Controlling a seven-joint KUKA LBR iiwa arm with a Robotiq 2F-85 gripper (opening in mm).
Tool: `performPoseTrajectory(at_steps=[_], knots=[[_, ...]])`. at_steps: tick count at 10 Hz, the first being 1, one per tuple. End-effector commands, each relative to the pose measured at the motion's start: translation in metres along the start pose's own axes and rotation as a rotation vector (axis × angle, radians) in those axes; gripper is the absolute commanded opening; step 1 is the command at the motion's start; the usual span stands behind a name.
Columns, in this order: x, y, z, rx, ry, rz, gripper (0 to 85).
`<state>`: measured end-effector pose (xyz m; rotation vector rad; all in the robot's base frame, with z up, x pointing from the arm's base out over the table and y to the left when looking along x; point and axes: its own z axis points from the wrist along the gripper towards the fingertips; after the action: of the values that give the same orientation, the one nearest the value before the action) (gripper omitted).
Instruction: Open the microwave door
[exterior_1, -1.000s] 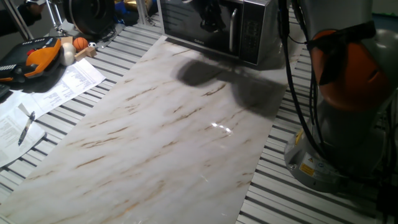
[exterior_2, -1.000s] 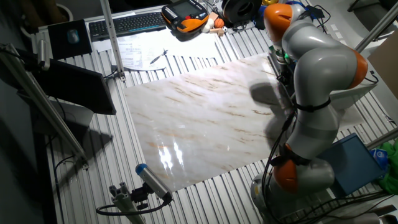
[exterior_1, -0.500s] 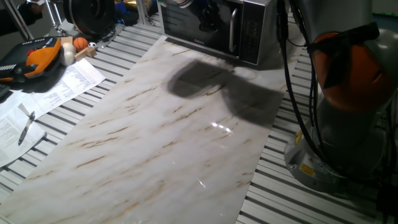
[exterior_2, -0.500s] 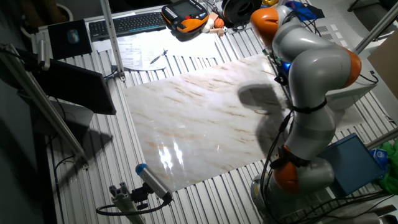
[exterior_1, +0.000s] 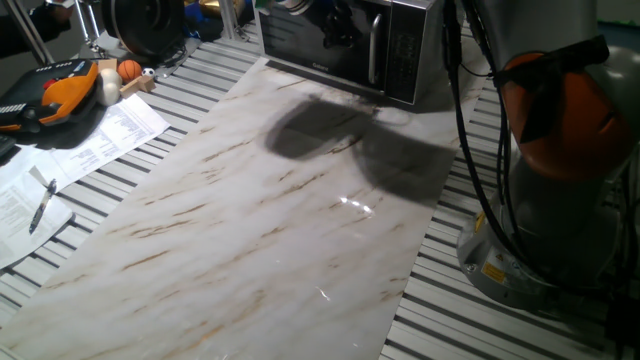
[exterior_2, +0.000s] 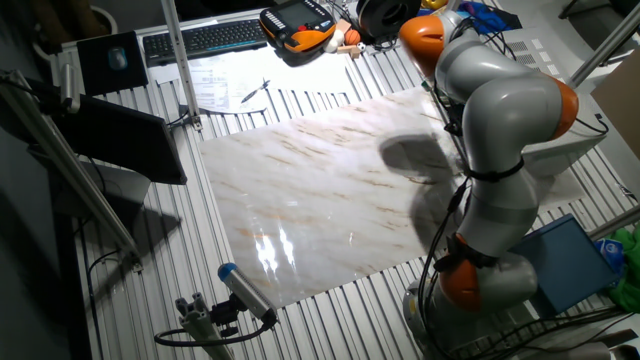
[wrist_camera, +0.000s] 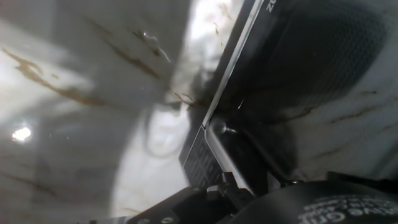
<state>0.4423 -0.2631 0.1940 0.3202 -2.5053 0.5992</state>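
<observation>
One fixed view. The microwave (exterior_1: 350, 45) stands at the far edge of the marble tabletop (exterior_1: 260, 220), its front facing the camera. The microwave door (exterior_1: 320, 40) lies flush with the casing, so it is judged shut; its vertical bar handle (exterior_1: 376, 48) runs just left of the dark keypad (exterior_1: 403, 45). A dark mass in front of the glass is probably the gripper (exterior_1: 335, 25), though its outline is unclear. Compared with a second ago, the shadow (exterior_1: 320, 130) on the marble has spread leftward and away from the oven, indicating that the arm has moved.

The other fixed view. The arm (exterior_2: 500, 110) leans over the far right corner of the tabletop and hides the microwave partly. Its upper joint sits further left than a second ago; between the last half second and now the shift is slight, suggesting the movement is slowing.

Hand view. The camera looks closely along the handle (wrist_camera: 233, 158), with the mesh window (wrist_camera: 317, 56) to its right and marble reflections on the left. The gripper body fills the lower edge; whether the jaws are parted or closed cannot be told. The handle is judged not yet hooked, so pulling remains.
</observation>
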Motion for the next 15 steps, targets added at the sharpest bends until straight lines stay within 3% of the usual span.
performPoseTrajectory(at_steps=[1, 4, 15], knots=[[0.000, -0.001, 0.002, -0.002, -0.001, -0.007, 34.0], [0.001, -0.004, 0.012, -0.016, -0.010, -0.021, 34.0], [0.004, 0.003, 0.026, -0.045, -0.007, -0.021, 34.0]])
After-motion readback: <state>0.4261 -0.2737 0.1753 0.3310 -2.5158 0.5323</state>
